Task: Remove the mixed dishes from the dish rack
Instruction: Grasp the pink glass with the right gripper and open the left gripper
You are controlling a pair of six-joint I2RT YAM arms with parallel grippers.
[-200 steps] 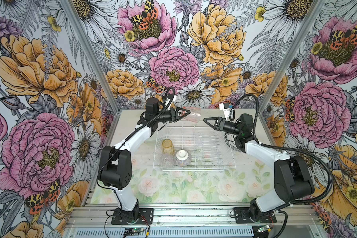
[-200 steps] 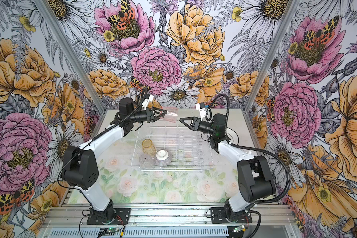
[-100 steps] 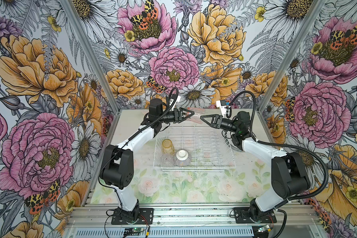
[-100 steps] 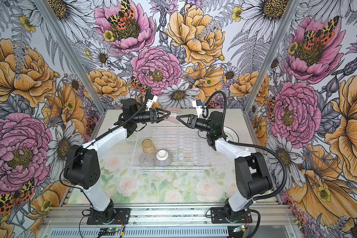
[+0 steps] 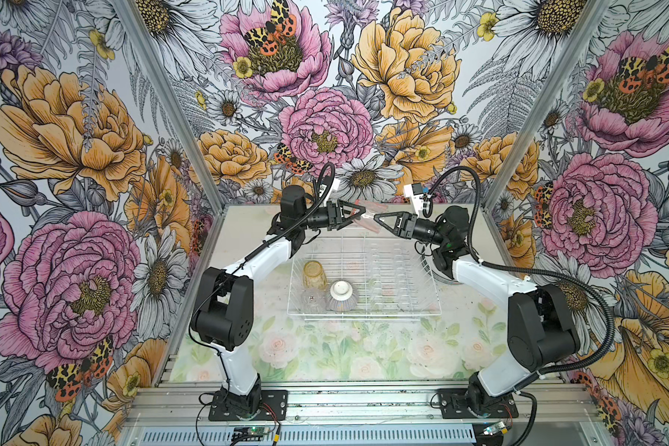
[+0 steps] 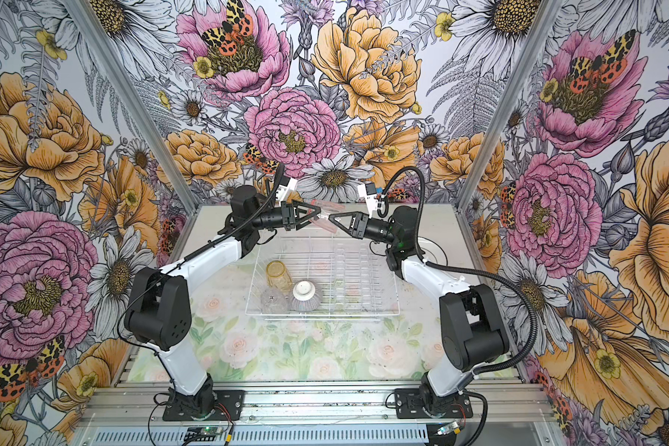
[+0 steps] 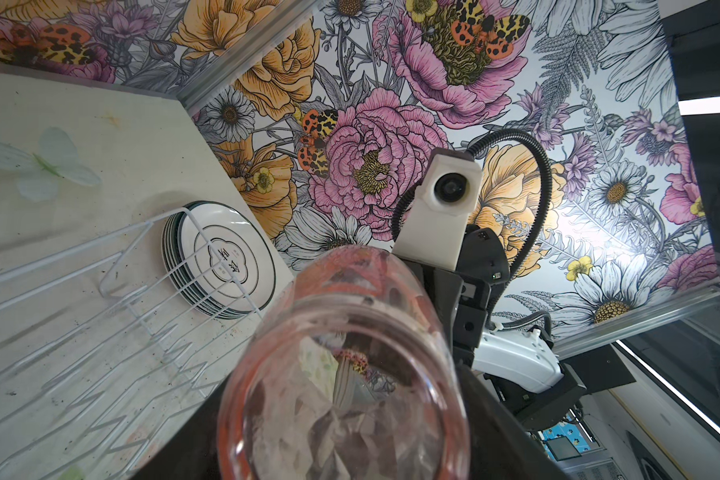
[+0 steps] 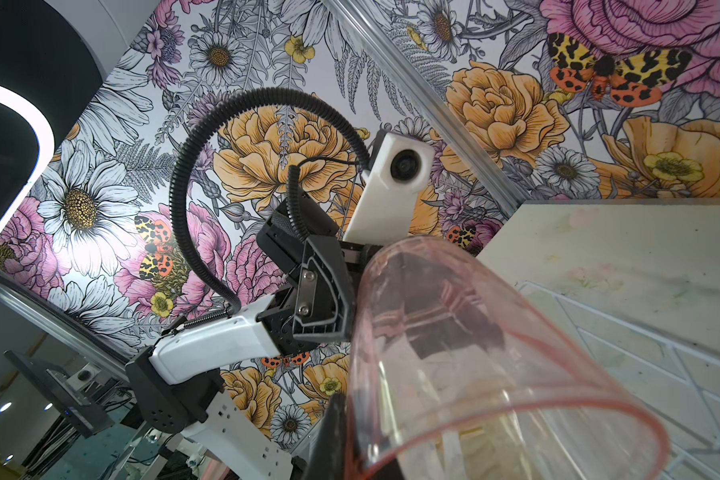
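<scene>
Both arms have closed in above the dish rack's (image 5: 364,319) far edge: left claw (image 5: 360,216) grips the pink tumbler (image 5: 368,224), and right claw (image 5: 376,217) now pinches its rim.

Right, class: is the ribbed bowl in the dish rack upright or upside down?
Upside down: in both top views the ribbed grey-purple bowl shows its white foot uppermost, wider rim down on the dish rack.

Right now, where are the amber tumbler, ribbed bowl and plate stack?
amber tumbler (image 5: 313,275): in a top view, body
ribbed bowl (image 5: 340,289): in a top view, foot
plate stack (image 7: 246,245): left wrist view, top plate
</scene>
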